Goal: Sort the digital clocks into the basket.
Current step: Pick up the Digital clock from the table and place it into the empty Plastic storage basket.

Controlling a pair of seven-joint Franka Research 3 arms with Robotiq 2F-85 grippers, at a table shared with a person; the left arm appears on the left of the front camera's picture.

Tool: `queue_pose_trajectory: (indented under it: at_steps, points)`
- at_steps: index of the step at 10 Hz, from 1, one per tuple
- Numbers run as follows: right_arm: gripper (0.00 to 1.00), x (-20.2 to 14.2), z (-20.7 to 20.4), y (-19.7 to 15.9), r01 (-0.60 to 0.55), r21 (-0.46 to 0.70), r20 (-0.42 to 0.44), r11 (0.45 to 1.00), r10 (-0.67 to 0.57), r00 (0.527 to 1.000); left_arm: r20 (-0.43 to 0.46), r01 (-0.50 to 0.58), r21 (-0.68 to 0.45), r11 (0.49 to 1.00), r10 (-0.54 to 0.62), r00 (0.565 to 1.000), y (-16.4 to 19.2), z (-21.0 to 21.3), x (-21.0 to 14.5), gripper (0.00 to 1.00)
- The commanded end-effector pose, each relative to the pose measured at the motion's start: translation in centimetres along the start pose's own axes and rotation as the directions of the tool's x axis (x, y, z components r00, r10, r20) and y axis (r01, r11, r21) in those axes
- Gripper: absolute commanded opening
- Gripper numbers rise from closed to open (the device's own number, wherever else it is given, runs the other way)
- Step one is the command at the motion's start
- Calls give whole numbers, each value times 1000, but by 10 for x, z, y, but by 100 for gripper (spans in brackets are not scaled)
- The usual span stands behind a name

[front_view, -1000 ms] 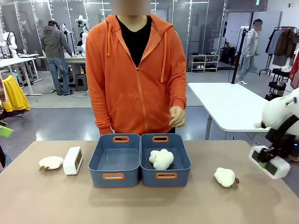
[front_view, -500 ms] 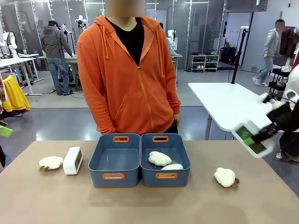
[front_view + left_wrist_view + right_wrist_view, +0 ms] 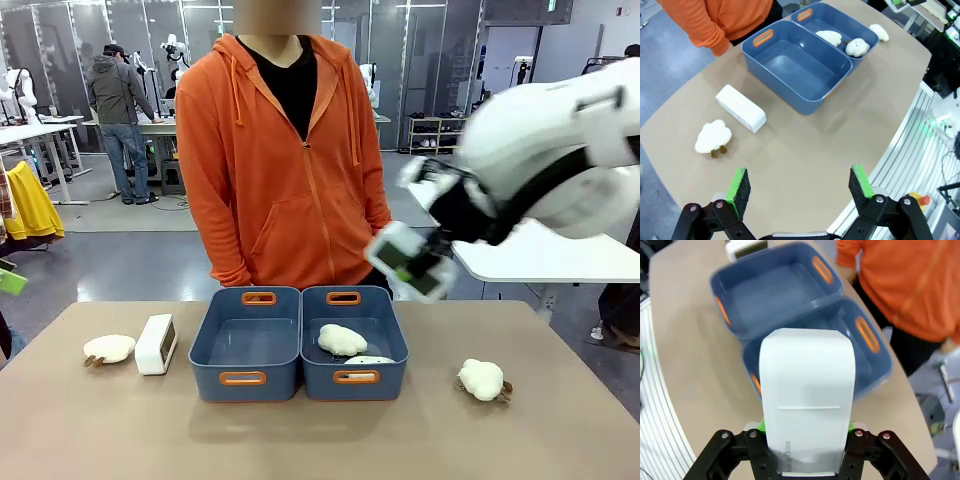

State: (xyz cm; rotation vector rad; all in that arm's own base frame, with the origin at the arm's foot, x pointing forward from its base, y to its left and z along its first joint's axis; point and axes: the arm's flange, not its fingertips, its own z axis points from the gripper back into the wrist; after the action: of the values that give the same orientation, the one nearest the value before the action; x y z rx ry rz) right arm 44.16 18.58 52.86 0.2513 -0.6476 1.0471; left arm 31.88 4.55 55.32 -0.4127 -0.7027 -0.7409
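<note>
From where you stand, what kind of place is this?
Probably a robotics lab: a white robot arm reaches over the table, with other work tables and a storage shelf behind.

Open lab hall: white worktables (image 3: 580, 262), glass partitions (image 3: 60, 45), shelf rack (image 3: 432, 135).

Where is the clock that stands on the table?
Front view: the digital clock stands on the table at the left, between a plush toy and the empty left basket.

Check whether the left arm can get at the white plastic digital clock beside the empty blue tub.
Probably yes. The left tool hangs open above bare table, and the white plastic digital clock lies uncovered ahead, with nothing between them.
</note>
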Motion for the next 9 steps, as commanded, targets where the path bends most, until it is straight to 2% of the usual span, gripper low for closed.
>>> queue_pose_trajectory:
  at_steps: [1,3,5,9]
  points:
    - [52,77,-40,27,-77,-14,-74,997,76,994,10,14,-23,1000,-14,1000,1,0,-1,100]
    - [52,121,-98,71,-141,12,-176,990,140,974,10,14,-23,1000,-14,1000,1,0,-1,100]
    - [52,138,-162,103,-199,37,-261,979,202,944,10,14,-23,1000,-14,1000,1,0,-1,100]
    - [52,163,-225,118,-244,94,-276,965,261,925,10,14,-23,1000,-14,1000,1,0,-1,100]
